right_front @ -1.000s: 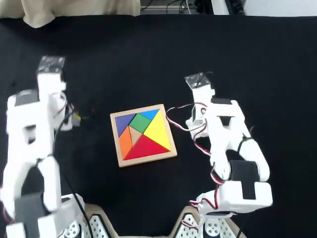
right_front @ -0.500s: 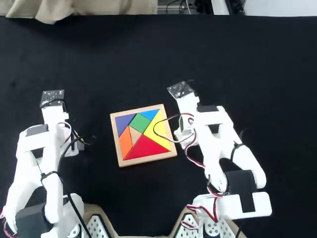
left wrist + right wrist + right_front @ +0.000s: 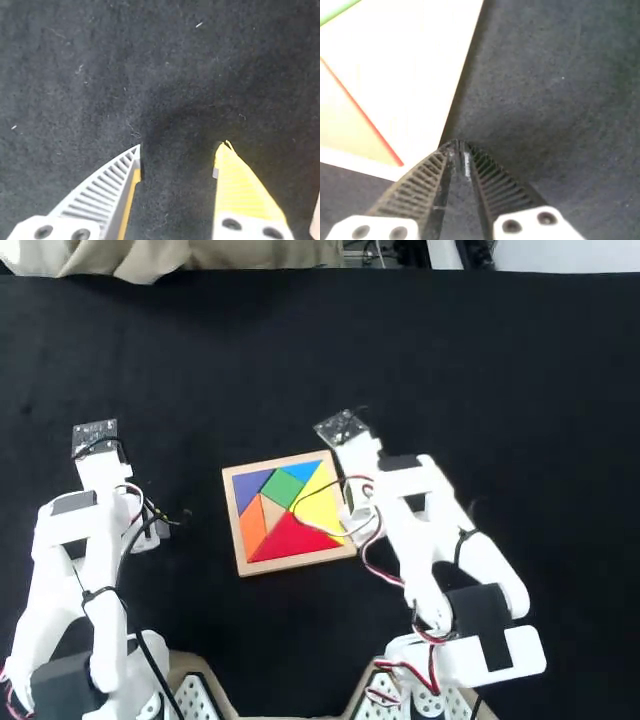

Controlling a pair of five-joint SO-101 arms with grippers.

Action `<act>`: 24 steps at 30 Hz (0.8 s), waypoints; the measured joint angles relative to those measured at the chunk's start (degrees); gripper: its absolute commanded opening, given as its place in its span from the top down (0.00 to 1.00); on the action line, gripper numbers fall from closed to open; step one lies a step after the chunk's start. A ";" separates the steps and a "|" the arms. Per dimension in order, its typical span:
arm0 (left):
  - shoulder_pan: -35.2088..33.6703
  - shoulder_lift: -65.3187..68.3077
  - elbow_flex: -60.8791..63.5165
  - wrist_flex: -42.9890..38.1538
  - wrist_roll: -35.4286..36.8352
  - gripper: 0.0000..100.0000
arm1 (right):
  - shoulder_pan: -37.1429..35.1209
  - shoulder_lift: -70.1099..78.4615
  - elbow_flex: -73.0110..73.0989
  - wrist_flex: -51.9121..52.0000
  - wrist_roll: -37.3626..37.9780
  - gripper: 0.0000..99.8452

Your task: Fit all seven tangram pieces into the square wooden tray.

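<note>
Tangram pieces (image 3: pixel 285 525) sit inside the square wooden tray (image 3: pixel 233 525), which lies a little askew on the black cloth (image 3: pixel 500 360) between the left arm (image 3: pixel 70 540) and the right arm (image 3: pixel 440 540). The right gripper (image 3: pixel 458 144) is closed, its two black ribbed fingers pressed tip to tip with nothing between them. It hangs just beside the tray's outer edge near a corner, and I cannot say for sure if the tips touch the wood. The left gripper (image 3: pixel 182 147) is partly open and empty, one ribbed finger (image 3: pixel 112 177) pale grey and the other yellow, over bare cloth well apart from the tray. I count seven pieces, one tray and two arms. The pieces are flat and coloured: a big red triangle (image 3: pixel 290 542), a big yellow triangle (image 3: pixel 315 502), a purple triangle (image 3: pixel 250 486), a small blue triangle (image 3: pixel 301 472), a green square (image 3: pixel 284 488), an orange piece (image 3: pixel 252 527) and a tan triangle (image 3: pixel 272 512). They fill the frame edge to edge. The cloth looks like felt, fuzzy with small lint specks.
</note>
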 measured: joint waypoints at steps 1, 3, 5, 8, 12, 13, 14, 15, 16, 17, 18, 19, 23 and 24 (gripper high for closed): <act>0.00 0.00 0.00 0.00 0.18 0.77 | -0.35 0.00 0.00 0.00 0.00 0.99; 0.35 0.00 0.00 0.00 0.53 0.77 | -0.97 0.00 0.00 0.09 0.00 0.99; 0.88 0.00 0.00 0.00 0.53 0.77 | -1.23 0.00 0.00 0.09 0.00 0.99; 1.05 0.00 0.00 0.00 0.53 0.77 | -1.23 0.00 0.00 0.09 0.00 0.99; 1.05 0.00 0.00 0.00 0.53 0.77 | -1.23 0.00 0.00 0.09 -0.35 0.99; 1.05 0.00 0.00 0.00 0.53 0.77 | -1.23 0.00 0.00 0.09 -1.14 0.99; 1.05 0.00 0.00 0.00 0.53 0.77 | -1.23 0.00 0.00 0.09 -1.67 0.99; 1.05 0.00 0.00 0.00 0.53 0.77 | -1.23 0.00 0.00 0.09 -1.93 0.99; 1.05 0.00 0.00 0.00 0.53 0.77 | -1.23 0.00 0.00 0.09 -2.02 0.99; 1.05 0.00 0.00 0.00 0.53 0.77 | -1.23 0.00 0.00 0.09 -2.29 0.99; 1.05 0.00 0.00 0.00 0.53 0.77 | -1.23 0.00 0.00 0.09 -2.37 0.99; 1.05 0.00 0.00 0.00 0.53 0.77 | -1.58 0.00 0.00 0.09 -2.55 0.99; 2.73 0.00 0.00 0.00 0.53 0.77 | -4.48 0.00 0.00 0.09 -2.81 0.99; 3.78 0.00 0.00 0.00 0.53 0.77 | -5.10 0.00 0.00 0.09 -2.81 0.99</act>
